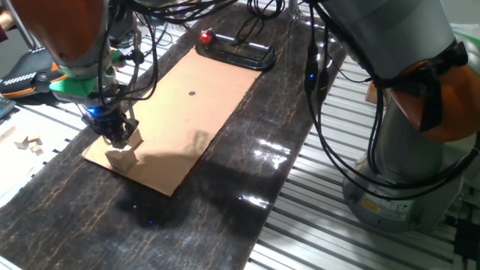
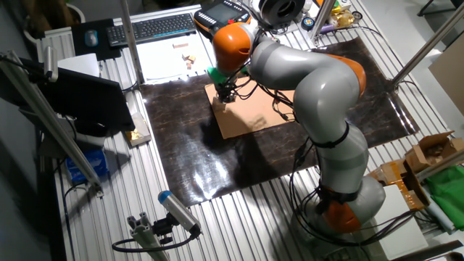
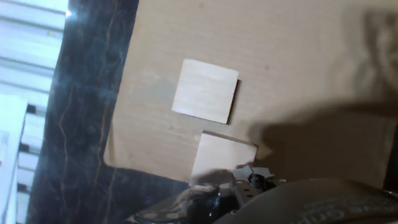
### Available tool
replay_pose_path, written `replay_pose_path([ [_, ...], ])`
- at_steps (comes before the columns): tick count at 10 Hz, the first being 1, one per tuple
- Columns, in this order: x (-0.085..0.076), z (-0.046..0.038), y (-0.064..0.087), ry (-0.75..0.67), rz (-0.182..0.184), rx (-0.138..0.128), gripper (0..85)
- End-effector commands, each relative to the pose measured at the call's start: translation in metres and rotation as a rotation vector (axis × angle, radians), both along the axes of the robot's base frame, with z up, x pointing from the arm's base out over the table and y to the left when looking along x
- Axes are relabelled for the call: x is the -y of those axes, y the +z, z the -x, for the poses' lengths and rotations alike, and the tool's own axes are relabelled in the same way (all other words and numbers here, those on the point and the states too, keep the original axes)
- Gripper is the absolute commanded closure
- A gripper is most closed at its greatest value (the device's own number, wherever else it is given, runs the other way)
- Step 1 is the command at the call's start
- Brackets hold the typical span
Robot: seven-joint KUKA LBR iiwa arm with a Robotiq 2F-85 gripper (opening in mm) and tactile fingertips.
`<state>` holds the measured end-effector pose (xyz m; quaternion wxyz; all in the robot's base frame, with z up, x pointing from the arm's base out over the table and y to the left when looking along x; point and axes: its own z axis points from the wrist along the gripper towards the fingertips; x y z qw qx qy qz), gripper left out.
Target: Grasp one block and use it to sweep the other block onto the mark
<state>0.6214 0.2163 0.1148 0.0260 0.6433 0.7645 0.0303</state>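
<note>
Two pale wooden blocks lie close together near a corner of the tan cardboard. In the hand view one block sits mid-frame and the other block sits just below it, partly hidden by the hand. In one fixed view my gripper hangs low over the blocks, with one block in front of it and the other block beside the fingers. The fingers are dark and bunched, so I cannot tell how the jaws stand. The mark, a tiny black dot, lies farther along the cardboard.
A black rectangular frame with a red knob lies past the cardboard's far end. Cables hang from the arm above the dark mat. Small wooden pieces lie at the left on the slotted table. A keyboard sits at the back.
</note>
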Motion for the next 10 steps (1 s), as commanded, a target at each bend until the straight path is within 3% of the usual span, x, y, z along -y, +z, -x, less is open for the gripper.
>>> replay_pose_path([
  [1,0.000,-0.0007,-0.001,-0.024,-0.002,0.006,84.3],
  [7,-0.003,-0.0081,-0.004,-0.011,0.013,-0.006,84.3],
  [10,-0.003,-0.0133,-0.010,-0.015,0.016,0.000,84.3],
])
